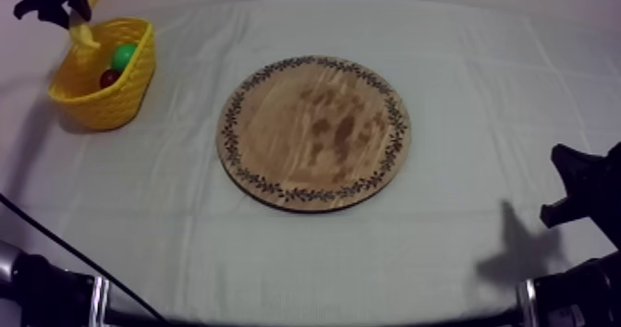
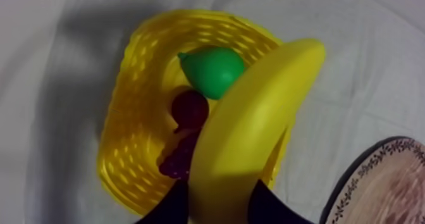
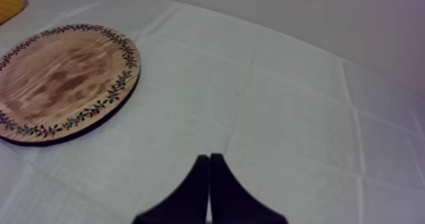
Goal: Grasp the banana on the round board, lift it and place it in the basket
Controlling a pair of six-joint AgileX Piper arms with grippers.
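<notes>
Left gripper [image 2: 219,206]: pinching curved yellow banana [image 2: 253,125].
Yellow woven basket [image 2: 133,106]: ten o'clock, beneath banana.
Risk: banana bridging rim, spilling out.
Right gripper [image 3: 209,176]: pressed together.

Dim, violet-tinged light, soft shadows on the cloth [image 1: 462,90] beside the yellow basket [image 1: 111,98]

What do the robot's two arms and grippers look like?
Both arms are black, each with a silvery ring: left arm, right arm. The left gripper and right gripper each have two smooth black fingers tapering to narrow tips.
</notes>
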